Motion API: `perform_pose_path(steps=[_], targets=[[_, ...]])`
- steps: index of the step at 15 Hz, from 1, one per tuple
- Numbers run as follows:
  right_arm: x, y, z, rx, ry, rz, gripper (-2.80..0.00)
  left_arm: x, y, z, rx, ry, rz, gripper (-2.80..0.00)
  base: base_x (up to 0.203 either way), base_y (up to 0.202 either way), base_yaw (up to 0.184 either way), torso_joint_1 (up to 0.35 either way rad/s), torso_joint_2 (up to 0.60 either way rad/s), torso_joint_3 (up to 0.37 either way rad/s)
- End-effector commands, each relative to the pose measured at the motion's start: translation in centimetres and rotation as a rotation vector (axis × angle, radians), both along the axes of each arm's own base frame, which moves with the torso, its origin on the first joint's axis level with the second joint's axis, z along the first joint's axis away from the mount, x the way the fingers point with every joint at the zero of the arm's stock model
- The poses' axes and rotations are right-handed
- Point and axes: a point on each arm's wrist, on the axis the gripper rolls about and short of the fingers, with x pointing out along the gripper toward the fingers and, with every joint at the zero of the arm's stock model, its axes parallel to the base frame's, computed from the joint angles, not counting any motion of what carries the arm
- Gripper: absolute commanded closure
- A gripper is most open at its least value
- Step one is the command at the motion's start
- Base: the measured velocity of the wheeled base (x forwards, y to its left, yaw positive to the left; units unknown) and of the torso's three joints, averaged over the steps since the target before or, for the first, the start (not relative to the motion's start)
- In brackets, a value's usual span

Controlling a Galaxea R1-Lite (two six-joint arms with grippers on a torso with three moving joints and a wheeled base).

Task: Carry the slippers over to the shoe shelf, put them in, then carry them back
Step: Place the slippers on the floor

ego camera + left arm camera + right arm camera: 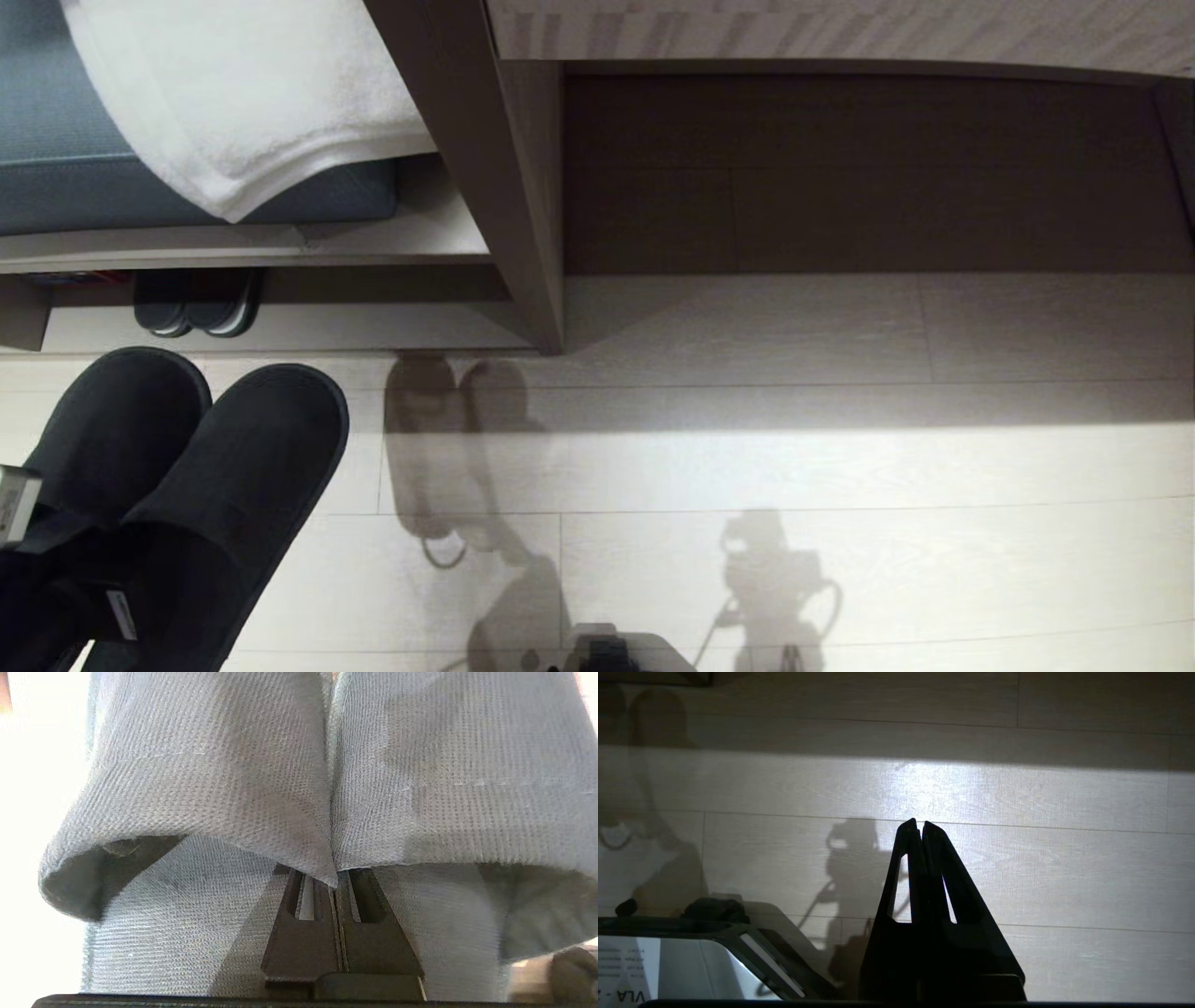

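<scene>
The black slippers (187,467) hang side by side at the lower left of the head view, toes pointing toward the shoe shelf (299,329). They are lifted off the pale floor in front of the shelf's opening. My left gripper (334,879) is shut on the slippers, pinching the two inner fabric edges together; its tips are hidden under the cloth. The slipper uppers (210,779) fill the left wrist view. My right gripper (920,823) is shut and empty, parked over bare floor.
Another dark pair with grey sole rims (196,306) sits inside the shelf at its left. Above it is a bench with a grey cushion (65,177) and a white towel (252,103). A board panel (523,215) separates the shelf from a dark recess (868,177).
</scene>
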Motion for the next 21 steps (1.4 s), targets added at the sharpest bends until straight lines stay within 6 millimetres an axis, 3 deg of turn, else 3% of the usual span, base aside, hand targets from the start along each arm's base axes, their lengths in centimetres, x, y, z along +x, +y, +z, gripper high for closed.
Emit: perform_pose_path(steps=[1,5,11,21], targets=[[0.0,0.0,0.0,0.0,0.0,0.001,0.0,-3.0,-0.9,0.9,0.014,-0.094,-0.027,0.0,0.0,0.0,0.0,0.0,0.0,0.0],[0.0,0.0,0.0,0.001,0.0,0.001,0.0,-7.2,-1.5,0.0,0.014,-0.116,-0.055,0.0,0.0,0.0,0.0,0.0,0.0,0.0],[0.0,0.0,0.0,0.001,0.0,0.001,0.0,-11.0,-1.5,-2.5,0.007,-0.107,-0.078,0.0,0.0,0.0,0.0,0.0,0.0,0.0],[0.0,0.0,0.0,0.0,0.0,0.001,0.0,-12.9,-1.5,-3.7,-0.002,-0.182,-0.05,0.0,0.0,0.0,0.0,0.0,0.0,0.0]])
